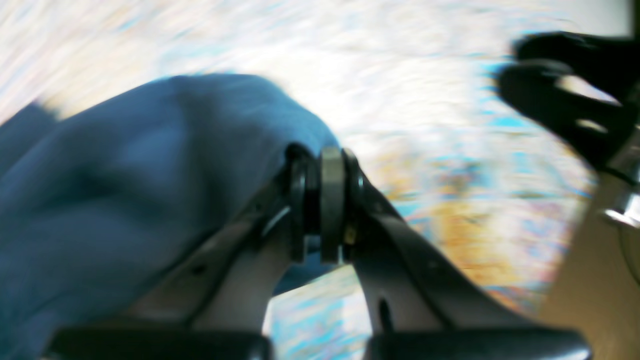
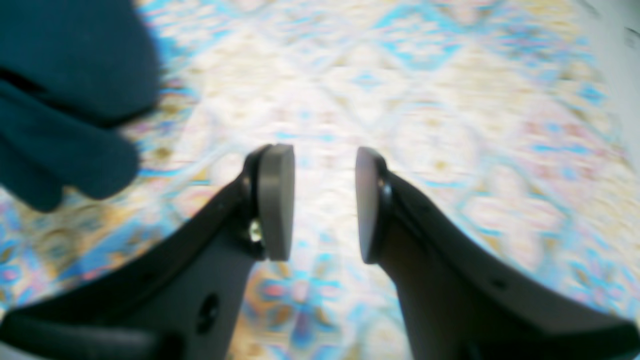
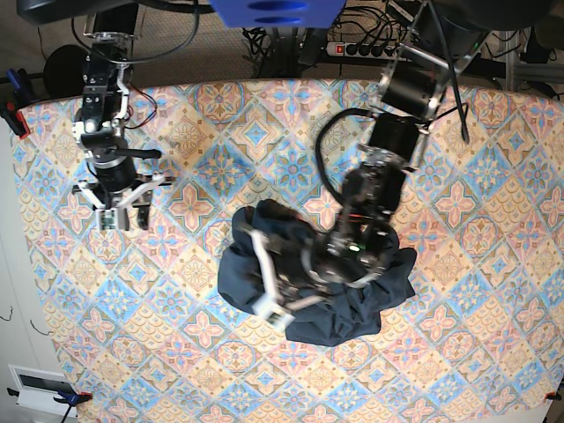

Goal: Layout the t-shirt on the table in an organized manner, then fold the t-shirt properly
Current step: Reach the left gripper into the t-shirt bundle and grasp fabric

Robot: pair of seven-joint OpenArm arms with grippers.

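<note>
Where left hand (image 1: 324,200) pinches, t-shirt (image 1: 125,185) bunched

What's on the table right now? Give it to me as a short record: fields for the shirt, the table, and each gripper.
shirt: dark blue t-shirt, crumpled in a heap near the middle of the table, not laid flat
table: patterned cloth in pink, blue and yellow diamonds
left gripper: shut on a fold of the shirt, over the heap
right gripper: open, holding nothing, above bare cloth away from the shirt
fold progress: layout not done, no fold made
</note>
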